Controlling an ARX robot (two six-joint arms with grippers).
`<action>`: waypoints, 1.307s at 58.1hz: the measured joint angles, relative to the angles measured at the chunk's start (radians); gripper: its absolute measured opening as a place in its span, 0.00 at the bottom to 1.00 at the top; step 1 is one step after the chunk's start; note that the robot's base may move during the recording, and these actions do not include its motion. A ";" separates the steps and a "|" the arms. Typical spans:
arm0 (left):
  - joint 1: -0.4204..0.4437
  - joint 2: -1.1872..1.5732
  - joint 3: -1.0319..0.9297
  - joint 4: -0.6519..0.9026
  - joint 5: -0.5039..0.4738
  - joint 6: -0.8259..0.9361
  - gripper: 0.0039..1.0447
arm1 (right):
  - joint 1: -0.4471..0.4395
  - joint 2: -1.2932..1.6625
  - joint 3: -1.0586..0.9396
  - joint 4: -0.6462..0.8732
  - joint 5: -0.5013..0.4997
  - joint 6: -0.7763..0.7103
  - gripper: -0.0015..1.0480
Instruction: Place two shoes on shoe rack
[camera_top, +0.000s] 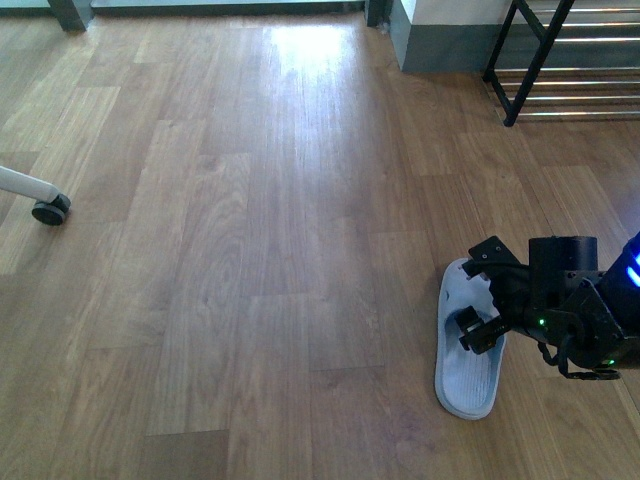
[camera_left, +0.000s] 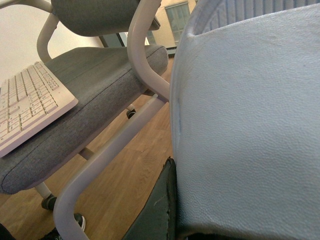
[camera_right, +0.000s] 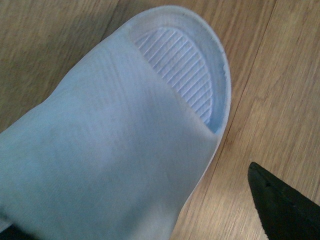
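Observation:
No grey sneakers show; the shoes in view are two light blue slippers. One slipper (camera_top: 467, 372) lies flat on the wood floor at the front right. My right gripper (camera_top: 482, 297) is open and straddles its toe end. In the right wrist view this slipper (camera_right: 115, 150) fills the frame, with one black finger (camera_right: 282, 210) on the floor beside it. My left gripper (camera_left: 220, 225) is shut on the other slipper (camera_left: 250, 125), with a dark finger (camera_left: 157, 210) pressed against its side. The left arm is out of the front view. The black shoe rack (camera_top: 530, 62) stands at the far right.
A grey office chair (camera_left: 100, 80) with a white frame and a white keyboard (camera_left: 25, 105) on its seat is close to my left gripper. A chair caster (camera_top: 50, 210) stands at the left of the floor. A grey wall base (camera_top: 440, 45) is next to the rack.

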 joint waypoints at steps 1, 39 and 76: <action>0.000 0.000 0.000 0.000 0.000 0.000 0.02 | 0.000 0.011 0.013 0.005 0.003 -0.005 0.71; 0.000 0.000 0.000 0.000 0.000 0.000 0.02 | 0.016 -0.216 -0.245 0.302 -0.043 -0.110 0.02; 0.000 0.000 0.000 0.000 0.000 0.000 0.02 | -0.007 -1.804 -0.839 -0.463 -0.358 0.206 0.02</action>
